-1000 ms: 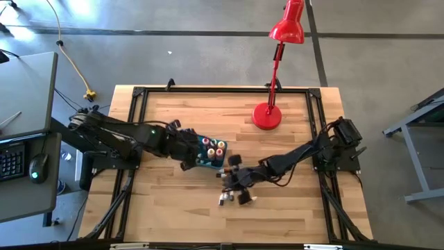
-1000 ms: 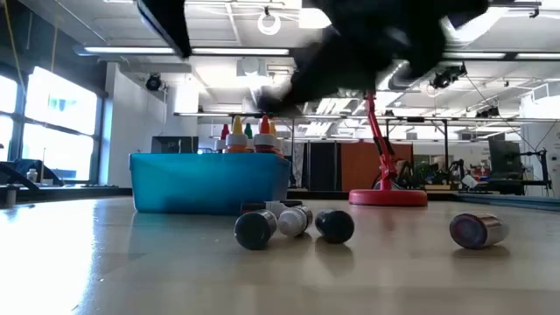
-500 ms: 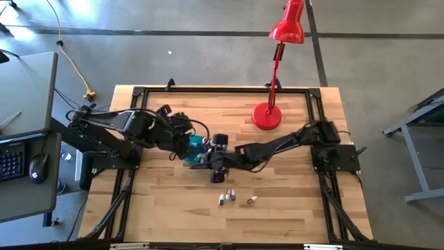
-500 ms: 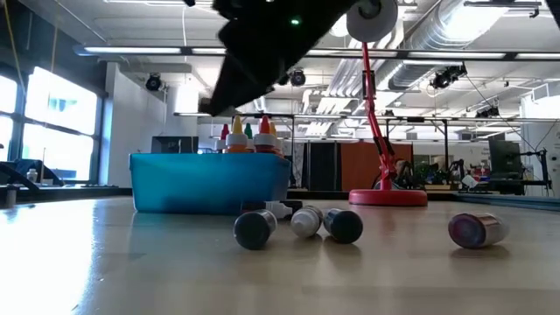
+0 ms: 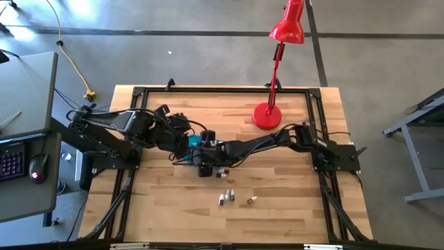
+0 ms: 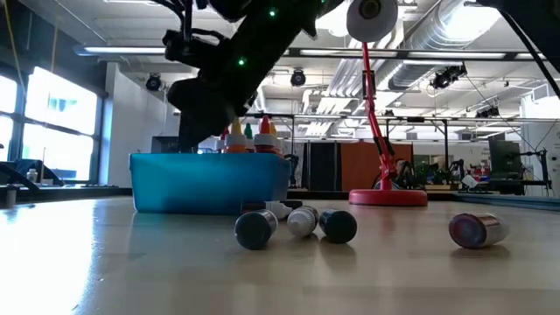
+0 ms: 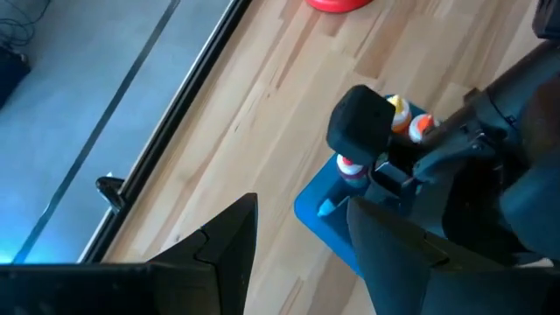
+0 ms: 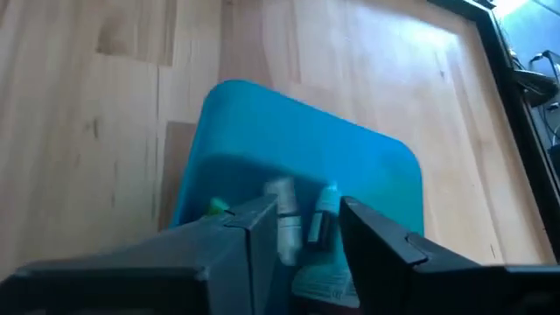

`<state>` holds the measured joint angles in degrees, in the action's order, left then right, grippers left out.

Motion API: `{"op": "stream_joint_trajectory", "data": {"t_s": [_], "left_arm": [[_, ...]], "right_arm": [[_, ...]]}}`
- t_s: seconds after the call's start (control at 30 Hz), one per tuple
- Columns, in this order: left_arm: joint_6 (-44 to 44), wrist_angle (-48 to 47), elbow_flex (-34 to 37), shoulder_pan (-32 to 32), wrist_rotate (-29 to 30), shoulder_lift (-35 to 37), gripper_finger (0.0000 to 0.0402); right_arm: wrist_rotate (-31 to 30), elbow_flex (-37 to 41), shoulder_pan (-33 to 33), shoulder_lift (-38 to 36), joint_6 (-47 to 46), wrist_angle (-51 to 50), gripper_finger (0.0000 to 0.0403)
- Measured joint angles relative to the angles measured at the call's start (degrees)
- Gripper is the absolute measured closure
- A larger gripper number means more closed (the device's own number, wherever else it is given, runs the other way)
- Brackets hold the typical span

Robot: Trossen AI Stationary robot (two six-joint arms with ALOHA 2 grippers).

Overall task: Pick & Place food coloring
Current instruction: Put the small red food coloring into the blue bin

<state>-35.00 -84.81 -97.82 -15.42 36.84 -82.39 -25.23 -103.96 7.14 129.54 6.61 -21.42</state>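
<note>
High view first: the right gripper hangs over the blue tub, which sits near the middle of the wooden table. The left gripper waits just beside the tub on its own side. In the right wrist view, that arm's fingers stand apart over the tub, and a small bottle shows between them with another next to it (I cannot tell if either is touched). The left arm's fingers stand apart too, with nothing between them.

Some food coloring bottles stand up inside the tub, their orange, green and red tops poking over the rim. More bottles lie on their sides on the table: three close together just in front of the tub, and one with a red end well apart from them.

A black frame runs around the table edge. The part of the table nearest the low camera is bare wood, and so is the far corner behind the left arm. A red lamp stands on the far side of the table. Around the table is a grey floor, with a desk and keyboard on the left. Behind the table the low view shows a big room with windows and ceiling lights.
</note>
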Motion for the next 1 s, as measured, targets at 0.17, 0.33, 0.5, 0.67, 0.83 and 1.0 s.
{"op": "stream_joint_trajectory", "data": {"t_s": [0.17, 0.33, 0.5, 0.67, 0.83, 1.0], "left_arm": [[0.0, -1.2, 0.0, 0.0, 0.0, 0.0, 0.0227], [-0.1, -1.6, 0.0, 0.0, -0.1, 0.0, 0.0227], [-4.0, -5.6, 0.0, -0.1, -1.8, 0.0, 0.0227], [-6.9, -5.1, 3.7, -2.8, -1.6, 0.8, 0.0227], [-13.1, -5.2, 11.0, -8.3, -1.9, 0.6, 0.0227], [-24.1, -5.1, 19.8, -14.2, -3.3, 0.7, 0.0227]], "right_arm": [[-0.2, -2.4, 0.5, -0.1, 0.3, -1.4, 0.0254], [-1.1, -10.2, 3.3, -0.2, -0.1, -14.4, 0.0237], [-1.3, -21.7, 8.3, -0.5, -5.6, -36.6, 0.0246], [4.4, -27.9, 13.7, -0.6, -17.3, -55.2, 0.026], [11.1, -28.3, 19.2, -0.6, -25.7, -64.6, 0.026], [20.0, -23.4, 23.9, -0.2, -27.6, -64.2, 0.026]]}}
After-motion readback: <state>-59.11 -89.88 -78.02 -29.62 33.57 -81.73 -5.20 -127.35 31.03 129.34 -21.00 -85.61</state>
